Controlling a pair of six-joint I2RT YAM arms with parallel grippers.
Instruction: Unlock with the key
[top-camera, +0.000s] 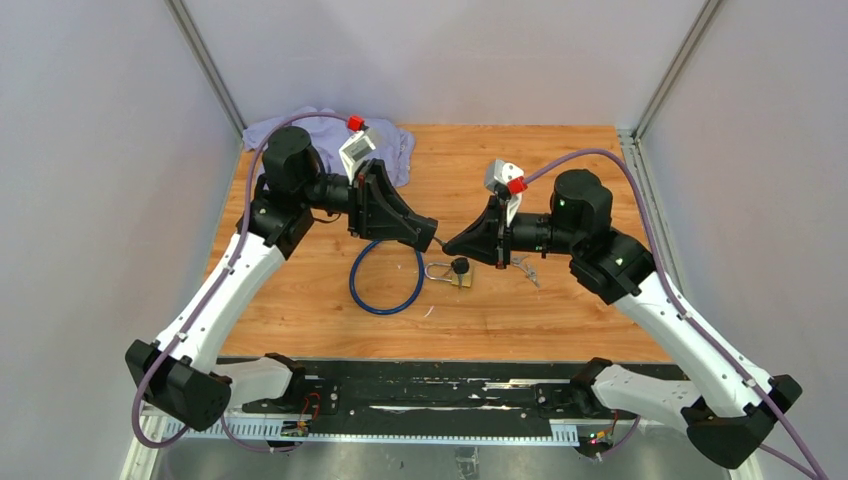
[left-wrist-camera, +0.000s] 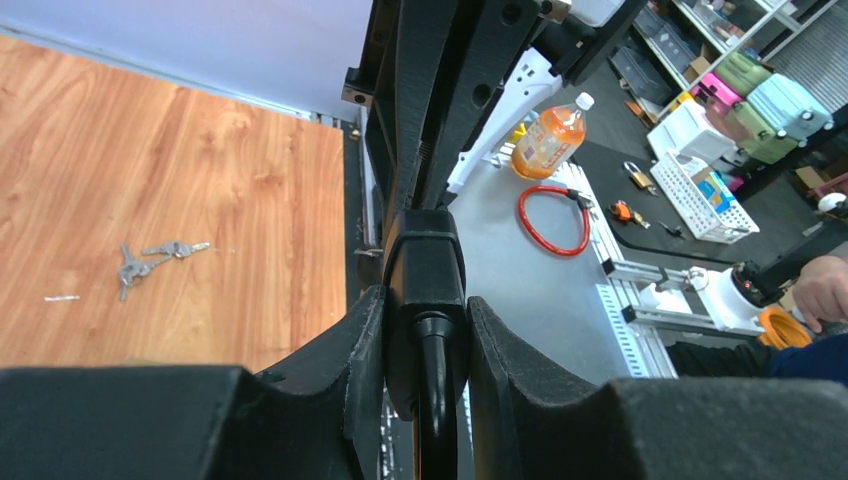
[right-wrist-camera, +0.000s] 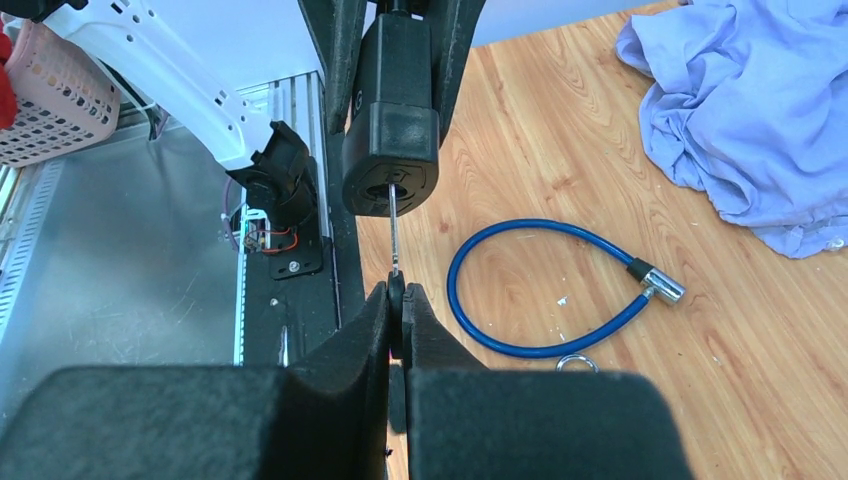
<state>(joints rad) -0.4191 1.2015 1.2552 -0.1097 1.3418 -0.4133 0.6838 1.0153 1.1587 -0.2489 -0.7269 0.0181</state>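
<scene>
Wood desk (top-camera: 560, 320) below; lock body (right-wrist-camera: 390, 130) meets key (right-wrist-camera: 393, 235) mid-air.
Left gripper (left-wrist-camera: 427, 330) clamps it, right gripper (right-wrist-camera: 400, 300) pinches the key; keep your blade square, then twist.

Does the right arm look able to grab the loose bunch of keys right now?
Probably not yet: nothing covers the bunch of keys, but the right pincer is shut on a key.
</scene>
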